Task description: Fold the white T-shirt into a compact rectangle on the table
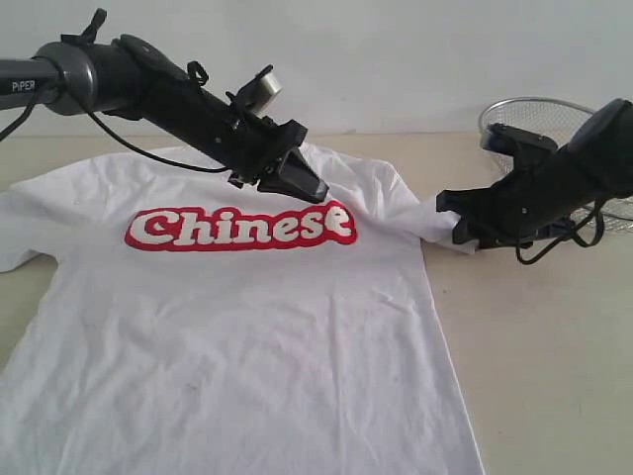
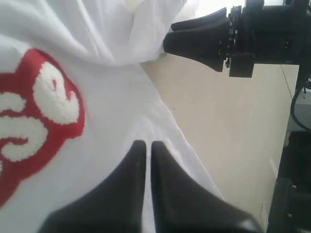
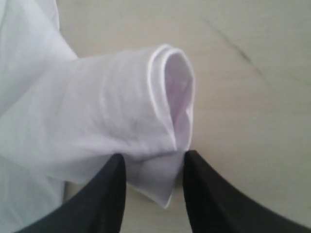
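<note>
The white T-shirt (image 1: 247, 327) lies spread face up on the table (image 1: 534, 346), its red "Chinese" lettering (image 1: 240, 227) across the chest. My left gripper (image 1: 312, 188) hovers over the right end of the lettering, shut with nothing in it; in the left wrist view its tips (image 2: 146, 145) hang above plain white cloth (image 2: 112, 111). My right gripper (image 1: 460, 230) is at the shirt's right sleeve (image 1: 435, 220). Its jaws (image 3: 153, 162) stand apart, with the lower corner of the sleeve cuff (image 3: 165, 121) between them. The cuff gapes open like a tube.
A silver wire-mesh basket (image 1: 539, 114) stands at the back right, behind the right arm. Bare tabletop (image 2: 218, 121) lies to the right of the shirt. The right arm's fingers (image 2: 199, 41) show in the left wrist view, near the bunched sleeve.
</note>
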### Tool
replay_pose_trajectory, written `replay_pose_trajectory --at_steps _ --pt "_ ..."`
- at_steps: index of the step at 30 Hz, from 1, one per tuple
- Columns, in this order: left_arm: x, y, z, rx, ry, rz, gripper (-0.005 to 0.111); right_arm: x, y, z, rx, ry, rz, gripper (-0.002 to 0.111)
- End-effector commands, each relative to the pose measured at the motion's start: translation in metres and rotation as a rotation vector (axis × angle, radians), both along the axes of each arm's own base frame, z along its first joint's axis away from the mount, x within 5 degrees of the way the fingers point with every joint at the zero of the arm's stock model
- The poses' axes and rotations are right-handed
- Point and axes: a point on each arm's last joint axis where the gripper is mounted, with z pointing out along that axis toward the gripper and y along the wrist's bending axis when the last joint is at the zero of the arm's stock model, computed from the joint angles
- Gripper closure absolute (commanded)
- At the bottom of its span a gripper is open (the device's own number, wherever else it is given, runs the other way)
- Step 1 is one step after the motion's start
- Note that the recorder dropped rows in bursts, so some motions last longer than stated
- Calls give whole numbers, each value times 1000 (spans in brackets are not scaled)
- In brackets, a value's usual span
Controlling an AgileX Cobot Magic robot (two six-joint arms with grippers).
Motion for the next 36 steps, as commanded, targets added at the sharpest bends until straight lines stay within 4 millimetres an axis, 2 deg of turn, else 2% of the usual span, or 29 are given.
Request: replay_pose_trajectory --at_steps 1,3,6,8,13,23,32,36 --pt "1 -1 1 4 -12 11 102 -4 2 -19 4 57 18 72" --pt "1 -1 1 5 -14 14 102 -3 2 -19 3 56 17 75" --pt "1 -1 0 8 -19 16 102 -3 1 -19 1 52 11 89" --pt "1 -1 0 8 -21 15 102 -2 1 -19 -8 43 13 107" --pt "1 -1 0 8 -21 15 102 5 -6 -15 -89 -45 -8 108" --pt "1 -1 0 8 -21 15 102 45 -10 29 -174 -249 64 108" --pt "2 -1 0 11 -26 21 102 56 -11 45 -203 -318 73 108" --pt "3 0 0 12 -29 25 102 55 -9 44 -184 -300 84 108"
